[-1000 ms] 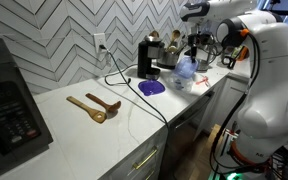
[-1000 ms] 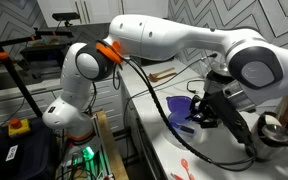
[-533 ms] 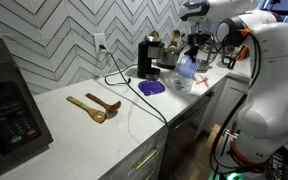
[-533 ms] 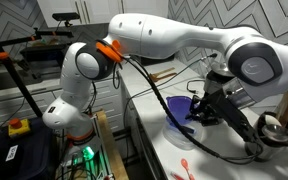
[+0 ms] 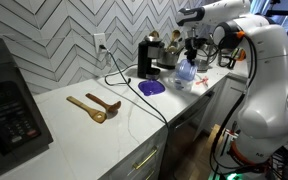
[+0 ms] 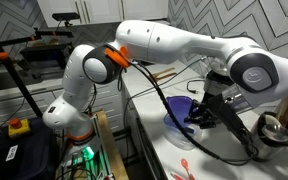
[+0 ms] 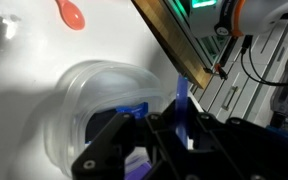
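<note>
Currently fingers (image 7: 112,145) clamped tight on blue lid (image 7: 182,100) above clear bowl (image 7: 79,100). Bowl sits just beside surface (image 7: 124,40) edge; orange spoon (image 7: 71,14) beyond bowl, bare white between.

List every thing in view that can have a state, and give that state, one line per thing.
gripper: shut on the blue lid
blue lid: held upright over the clear bowl
clear bowl: upright on the counter
red spoon: lying flat on the counter
wooden spoons: lying side by side
purple plate: flat on the counter
</note>
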Controlling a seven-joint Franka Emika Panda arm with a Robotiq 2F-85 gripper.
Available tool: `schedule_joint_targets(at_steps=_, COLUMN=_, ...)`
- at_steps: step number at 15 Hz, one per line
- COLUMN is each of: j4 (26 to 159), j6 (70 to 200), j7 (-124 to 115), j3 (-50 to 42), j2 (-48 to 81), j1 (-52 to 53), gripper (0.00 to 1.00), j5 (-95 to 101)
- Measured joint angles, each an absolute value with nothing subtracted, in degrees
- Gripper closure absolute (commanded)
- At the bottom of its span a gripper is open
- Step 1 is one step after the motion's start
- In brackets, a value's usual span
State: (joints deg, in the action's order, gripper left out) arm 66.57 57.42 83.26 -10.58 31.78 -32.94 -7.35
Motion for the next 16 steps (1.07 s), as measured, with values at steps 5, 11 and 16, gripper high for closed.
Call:
schedule_joint_targets(at_steps=5, j4=63.71, j6=56.43, j7=83.19, j3=-10.32, j2=34.8, j1=-32.94, gripper=0.98, j5=-6.54)
schedule_joint_targets(at_steps=11, j4=59.37, j6=53.7, j7=80.57, j3=-10.33, j2=38.42, j1=-33.11, gripper=0.98, j5=-6.36)
schedule_joint_targets(at_steps=16, j4=55.26, j6=48.32, j7=75.48, j3=-10.28, j2=42.22, j1=-33.93, gripper=0.98, j5=-6.84)
